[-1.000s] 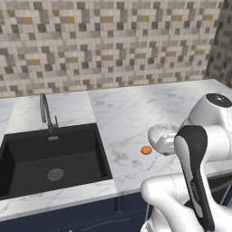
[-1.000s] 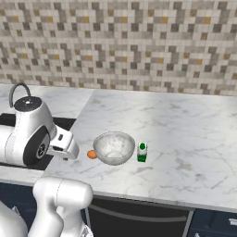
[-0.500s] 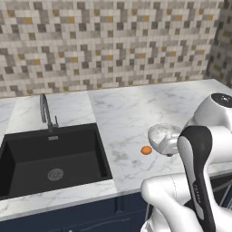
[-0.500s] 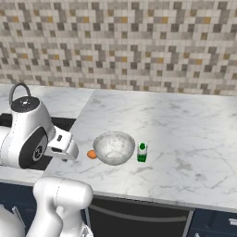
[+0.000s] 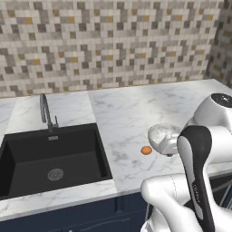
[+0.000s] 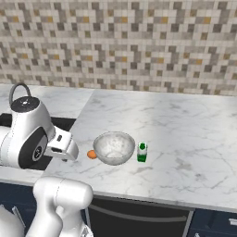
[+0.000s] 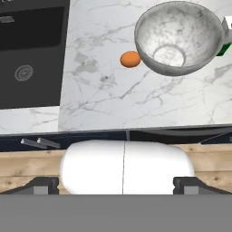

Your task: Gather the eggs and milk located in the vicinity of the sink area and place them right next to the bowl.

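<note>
One orange-brown egg (image 7: 130,59) lies on the marble counter, just left of the glassy bowl (image 7: 176,36). At the bowl's other side stands the milk (image 6: 142,152), white with a green band. The same egg (image 5: 146,150) and bowl (image 5: 163,136) appear to the right of the black sink (image 5: 52,156). My gripper (image 7: 116,186) hangs over the counter's front edge, nearer than the egg and apart from it. Its fingertips (image 7: 43,185) are spread wide, open, with nothing between them. In the right base view the white hand (image 6: 62,146) is left of the egg (image 6: 92,154).
A curved dark tap (image 5: 45,111) stands behind the sink basin, whose drain (image 7: 23,72) shows. A mosaic tile wall (image 6: 120,46) backs the counter. Dark blue cabinet fronts with bar handles (image 7: 38,142) sit below the counter edge. Open marble stretches right of the milk.
The arm's upper part has shifted slightly, uncovering a little more of the bowl in the left base view. Egg, bowl and milk have not moved.
</note>
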